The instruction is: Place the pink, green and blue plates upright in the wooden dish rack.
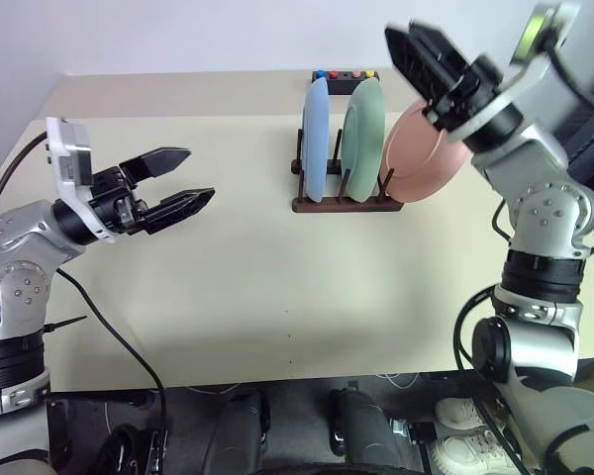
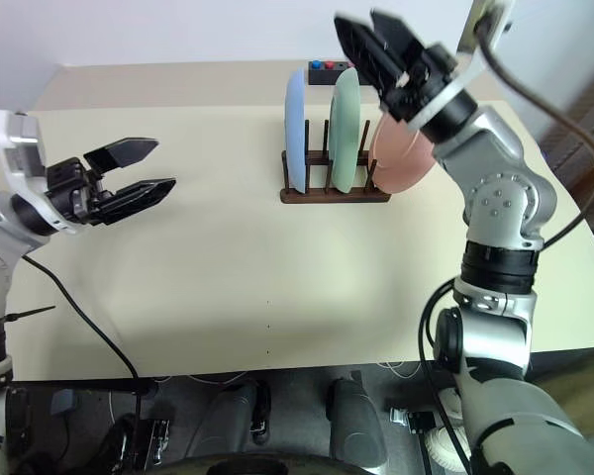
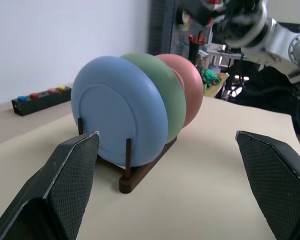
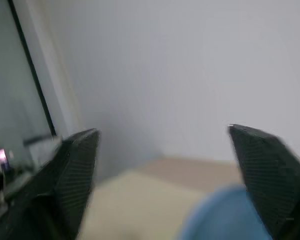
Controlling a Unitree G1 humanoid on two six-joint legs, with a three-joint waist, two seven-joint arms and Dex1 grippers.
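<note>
The right claw hangs above the pink plate, jaws apart and empty. The left claw hovers wide open over the bare desk, holding nothing. In the eye views, the blue plate, green plate and pink one stand on edge in the wooden dish rack, the pink one leaning outward. To finish well, I judge the right arm should lift straight clear without brushing that tilted rim.

The left wrist view shows smooth matte discs with raised foot rings between thin dark pegs.

The right wrist view shows textured black fingers spread apart.
</note>
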